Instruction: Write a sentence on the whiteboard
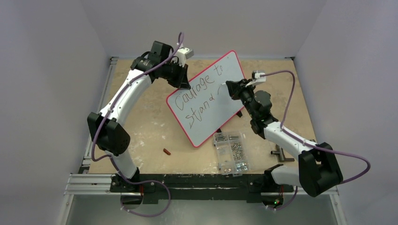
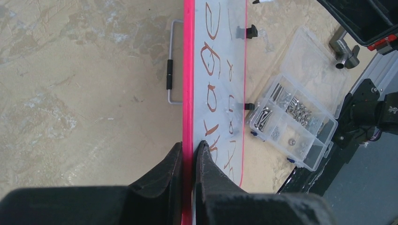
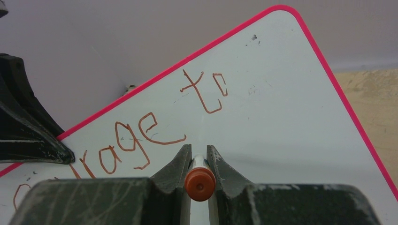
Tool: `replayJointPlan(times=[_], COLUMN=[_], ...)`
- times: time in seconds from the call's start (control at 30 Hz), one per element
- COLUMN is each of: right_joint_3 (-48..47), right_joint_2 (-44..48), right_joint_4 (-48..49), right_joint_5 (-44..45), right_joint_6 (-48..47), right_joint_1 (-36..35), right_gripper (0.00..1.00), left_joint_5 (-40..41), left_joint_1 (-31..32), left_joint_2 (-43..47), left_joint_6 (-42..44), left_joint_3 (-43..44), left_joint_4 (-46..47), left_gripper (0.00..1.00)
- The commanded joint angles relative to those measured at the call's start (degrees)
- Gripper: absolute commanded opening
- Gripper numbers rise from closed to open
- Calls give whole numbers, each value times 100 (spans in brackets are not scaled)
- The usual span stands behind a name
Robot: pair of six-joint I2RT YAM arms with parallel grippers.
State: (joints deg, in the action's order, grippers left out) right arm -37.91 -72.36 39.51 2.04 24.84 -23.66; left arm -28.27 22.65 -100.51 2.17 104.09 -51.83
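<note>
With the left claw clamping the rim of the whiteboard tilted up on the table, the right claw, grasping the marker, should press lightly and space "tall" after "stand"

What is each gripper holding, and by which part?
The left gripper is shut on the whiteboard, pinching its pink-rimmed edge. The right gripper is shut on the marker, gripping its barrel near the back end.
</note>
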Motion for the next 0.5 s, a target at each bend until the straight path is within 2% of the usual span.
replayJointPlan(times=[0.0,0.47], right_joint_3=[-29,-383], right_joint_2=[-62,-621], right_joint_4=[431,374], right_joint_5=[-356,-594], right_joint_6=[-150,-152], right_joint_1=[13,13], right_gripper=[0,0], left_joint_5=[701,782], left_joint_1=[-180,-296], left_joint_2=[91,184], left_joint_6=[417,353], left_joint_3=[-294,-653], left_joint_4=[-11,260], left_gripper=[0,0])
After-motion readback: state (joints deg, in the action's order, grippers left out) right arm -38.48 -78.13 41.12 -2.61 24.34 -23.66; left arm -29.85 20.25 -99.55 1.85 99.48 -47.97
